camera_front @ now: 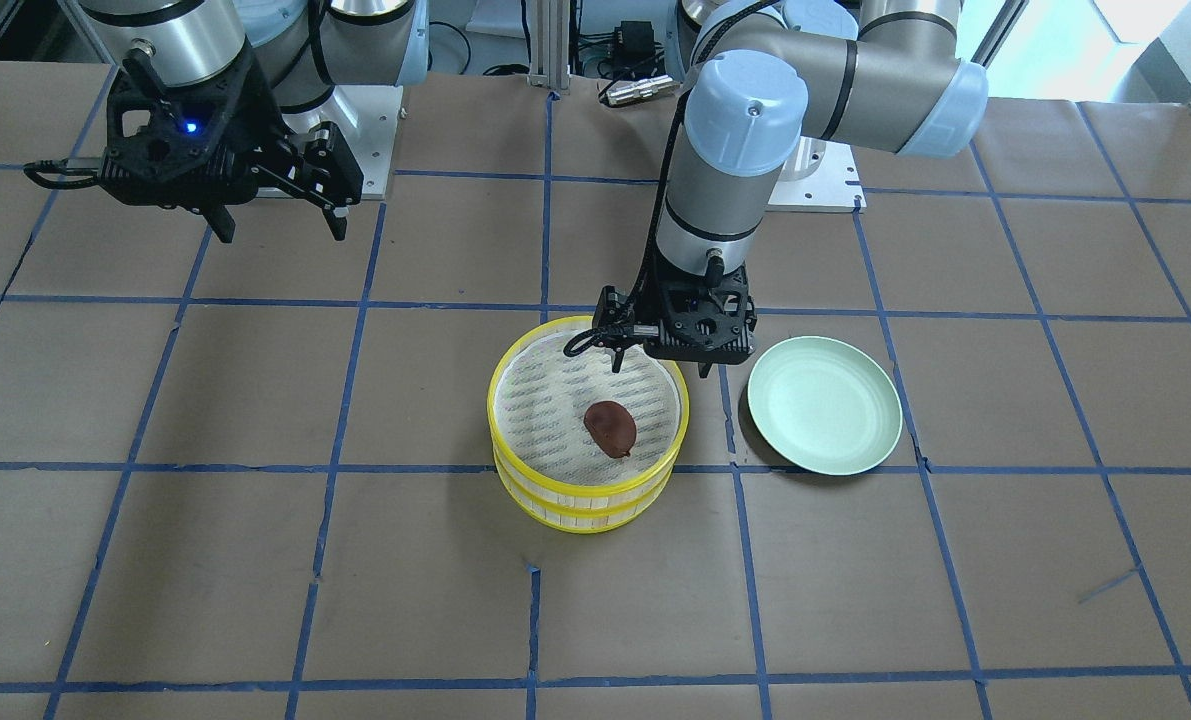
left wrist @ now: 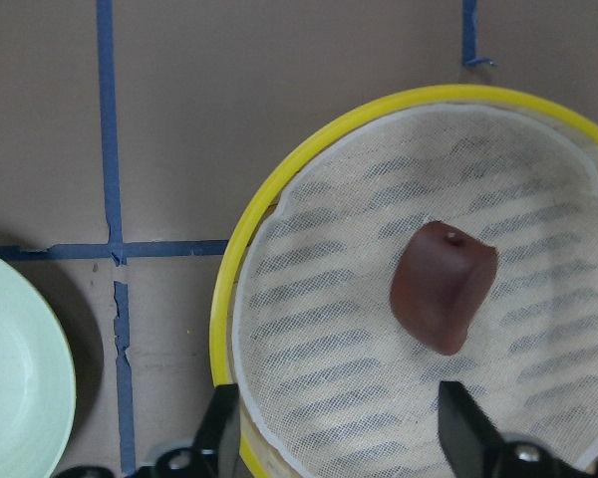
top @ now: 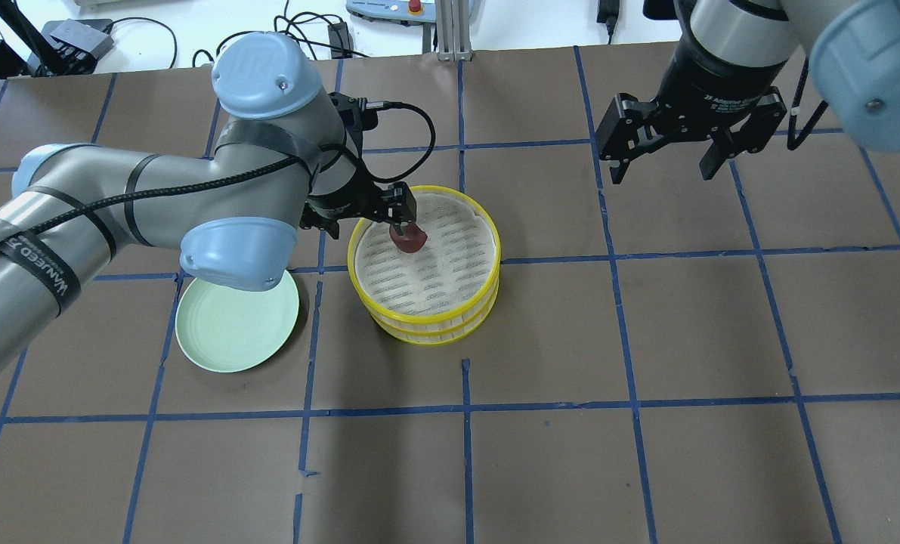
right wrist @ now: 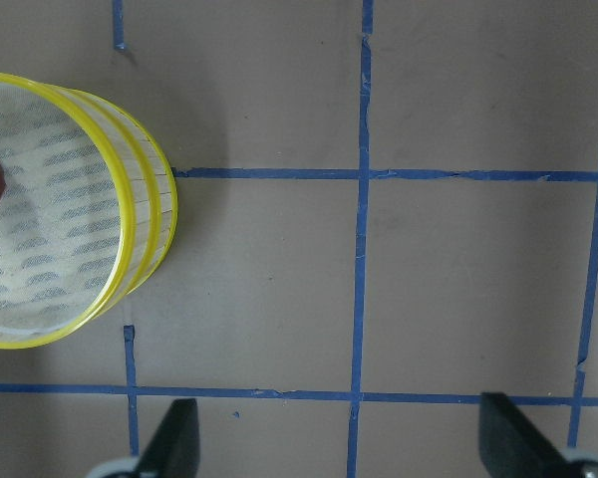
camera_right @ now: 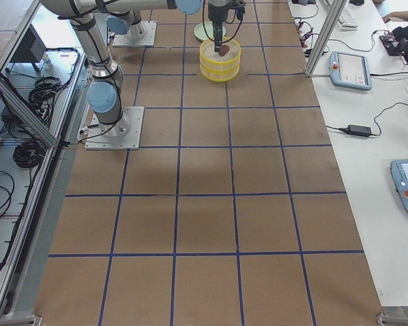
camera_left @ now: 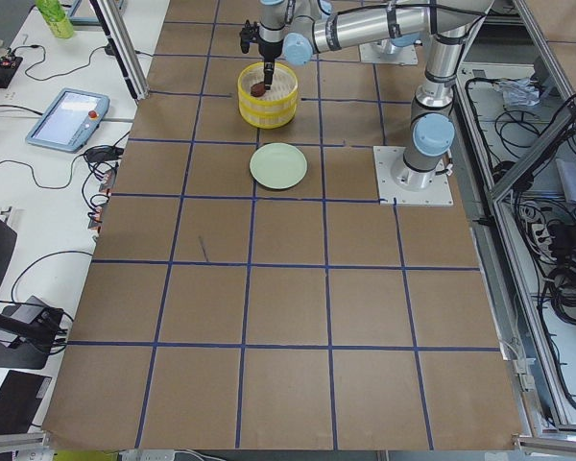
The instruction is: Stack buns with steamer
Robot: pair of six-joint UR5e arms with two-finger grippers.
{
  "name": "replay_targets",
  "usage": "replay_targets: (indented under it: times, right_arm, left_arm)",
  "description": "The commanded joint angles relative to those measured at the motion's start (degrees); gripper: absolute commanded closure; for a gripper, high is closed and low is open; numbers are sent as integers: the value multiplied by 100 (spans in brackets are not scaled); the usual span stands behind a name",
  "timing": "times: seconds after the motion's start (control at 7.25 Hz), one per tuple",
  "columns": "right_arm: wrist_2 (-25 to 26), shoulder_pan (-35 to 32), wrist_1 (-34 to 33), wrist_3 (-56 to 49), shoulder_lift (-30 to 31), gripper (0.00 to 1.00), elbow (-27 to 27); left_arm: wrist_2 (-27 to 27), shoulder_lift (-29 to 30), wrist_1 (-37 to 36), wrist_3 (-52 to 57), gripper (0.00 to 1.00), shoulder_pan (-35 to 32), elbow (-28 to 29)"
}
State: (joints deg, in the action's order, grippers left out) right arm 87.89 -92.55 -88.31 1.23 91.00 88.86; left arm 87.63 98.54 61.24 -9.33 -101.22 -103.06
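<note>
The two steamer tiers point(camera_front: 588, 520) stand stacked near the table's middle, with yellow rims and a white slotted liner on top. The dark reddish-brown bun point(camera_front: 611, 428) lies loose on the top liner and also shows in the left wrist view point(left wrist: 444, 287). The white bun is hidden. My left gripper point(camera_front: 660, 368) is open and empty, just above the top tier's edge on the plate's side; the bun lies beyond its fingertips point(left wrist: 458, 428), not between them. My right gripper point(camera_front: 281, 235) is open and empty, held high and well away from the steamer point(right wrist: 149, 239).
A pale green round plate point(camera_front: 823, 405) lies bare beside the steamer, near my left arm's wrist. Brown paper with blue tape grid lines covers the table. Cables and devices lie along the far table edge.
</note>
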Motion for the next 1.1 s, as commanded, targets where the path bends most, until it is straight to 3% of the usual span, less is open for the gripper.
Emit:
replay_targets:
  times: [0.0,0.41,0.97]
  right_arm:
    - [0,1,-2,0,-3,0,0]
    - [0,1,-2,0,-3,0,-9]
    - [9,27,-38,18,-125,0,-341]
  left_arm:
    - [218,-194,673,1059,0,669,363]
    - [290,-879,2571,1584,0,1709,1085]
    - [44,-1030,2665,1592,0,1746,1061]
